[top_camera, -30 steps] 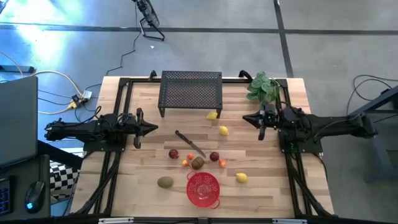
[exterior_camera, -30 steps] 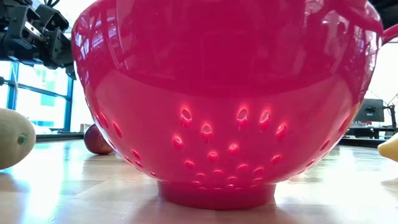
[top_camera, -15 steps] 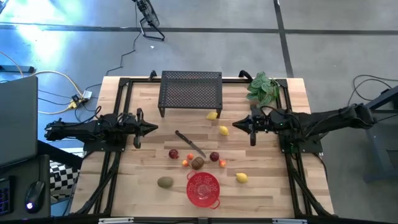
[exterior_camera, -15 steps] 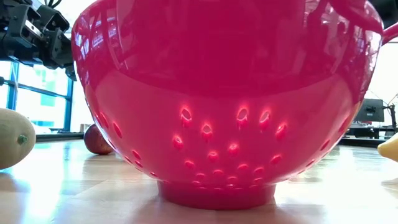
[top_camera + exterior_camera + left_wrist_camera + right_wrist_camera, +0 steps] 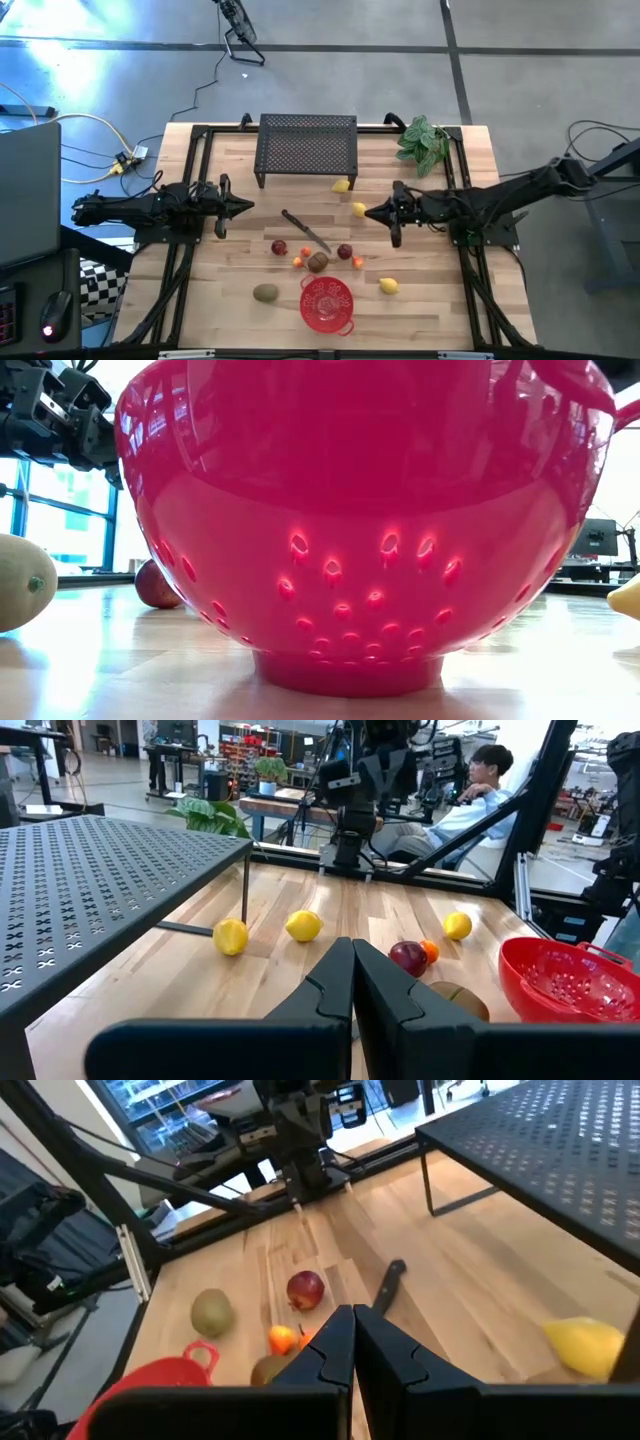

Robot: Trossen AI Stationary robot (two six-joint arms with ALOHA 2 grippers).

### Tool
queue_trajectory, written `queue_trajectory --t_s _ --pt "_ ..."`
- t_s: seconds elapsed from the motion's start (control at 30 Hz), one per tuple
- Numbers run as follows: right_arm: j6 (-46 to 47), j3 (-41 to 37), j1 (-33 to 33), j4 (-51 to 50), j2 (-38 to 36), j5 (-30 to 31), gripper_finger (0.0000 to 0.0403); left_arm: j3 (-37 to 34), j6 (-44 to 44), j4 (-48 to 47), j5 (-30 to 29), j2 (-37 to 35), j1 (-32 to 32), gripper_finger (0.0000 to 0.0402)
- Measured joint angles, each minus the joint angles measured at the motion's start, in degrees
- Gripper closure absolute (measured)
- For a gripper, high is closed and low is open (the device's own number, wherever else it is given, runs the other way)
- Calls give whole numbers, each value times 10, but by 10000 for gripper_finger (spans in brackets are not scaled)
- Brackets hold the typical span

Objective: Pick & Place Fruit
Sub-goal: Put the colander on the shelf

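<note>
Right claw point(image 5: 368, 212): clenched, empty, above worktop point(image 5: 230, 280). Just beside its tip: lemon point(image 5: 359, 210). Further out: second lemon point(image 5: 342, 185), knife point(image 5: 305, 231), red fruit point(image 5: 344, 251), kiwi point(image 5: 318, 262), red colander point(image 5: 326, 303). Left claw point(image 5: 250, 206): clenched, empty, well apart.

rack point(image 5: 307, 142) — back | knife point(image 5: 305, 231) — centre | colander point(image 5: 326, 302) — front

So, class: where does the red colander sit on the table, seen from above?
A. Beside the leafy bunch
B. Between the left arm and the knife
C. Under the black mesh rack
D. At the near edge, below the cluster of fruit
D: in the high view the colander sits at the table's near edge, just below the fruit, far from the rack.
</note>
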Motion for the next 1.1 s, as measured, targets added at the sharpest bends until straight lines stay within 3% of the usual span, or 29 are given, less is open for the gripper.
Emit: queue_trajectory --t_s 0.2,0.43,0.67,0.8,1.1 --pt "1 89 13 -55 54 7 401 0 0 0 0 0 0 402" --pt "1 213 45 -186 133 78 401 0 0 0 0 0 0 402" --pt "8 287 76 -210 199 142 401 0 0 0 0 0 0 402" --pt "61 322 94 -226 234 163 401 0 0 -1 1 0 0 402" --pt "214 435 122 -389 312 158 401 0 -2 -1 1 0 0 402"
